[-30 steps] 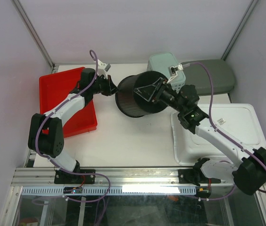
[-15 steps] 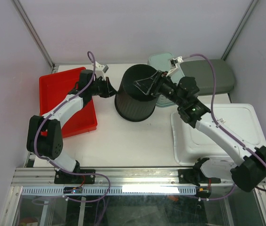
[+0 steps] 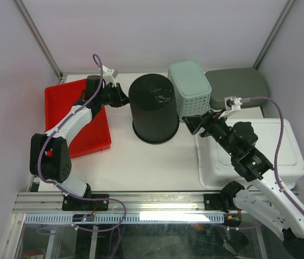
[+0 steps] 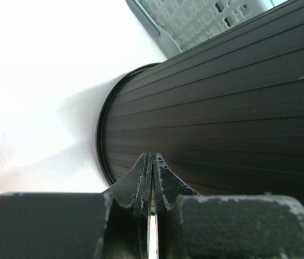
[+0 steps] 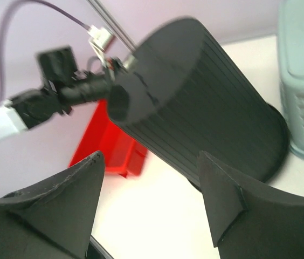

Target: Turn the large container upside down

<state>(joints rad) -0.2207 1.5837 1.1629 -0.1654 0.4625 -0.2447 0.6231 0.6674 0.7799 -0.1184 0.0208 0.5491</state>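
**Top external view.** The large container [image 3: 153, 110], black and ribbed, stands mouth-down on the white table [image 3: 141, 162] with its closed base facing up. It sits between the red tray [image 3: 68, 102] on the left and the mint basket [image 3: 191, 89] on the right, and its wall is close to the basket. The left gripper [image 3: 124, 101] is at the container's left wall, reaching in over the tray. The right gripper [image 3: 191, 125] lies near the container's lower right side and apart from it, over the corner of a white bin lid [image 3: 260, 156]. A grey-green lid [image 3: 238, 86] lies behind that. This view does not resolve the finger spacing of either gripper.

**Left wrist view.** This view supplies the finger state. The 2 fingers [image 4: 141, 175] are pressed together with only a thin slit between them and nothing is held. Their tips sit at the ribbed wall, but contact cannot be confirmed. The container's rim rests on the table, and the perforated side of the basket shows beyond it.

**Right wrist view.** The 2 fingers [image 5: 222, 199] are spread wide and empty. The container stands in front of them, well clear of them. This view shows the container's full height from the side, widening from the base at the top to the rim at the bottom. The left arm [image 5: 44, 102] is seen at the far wall, with the tray beneath it.
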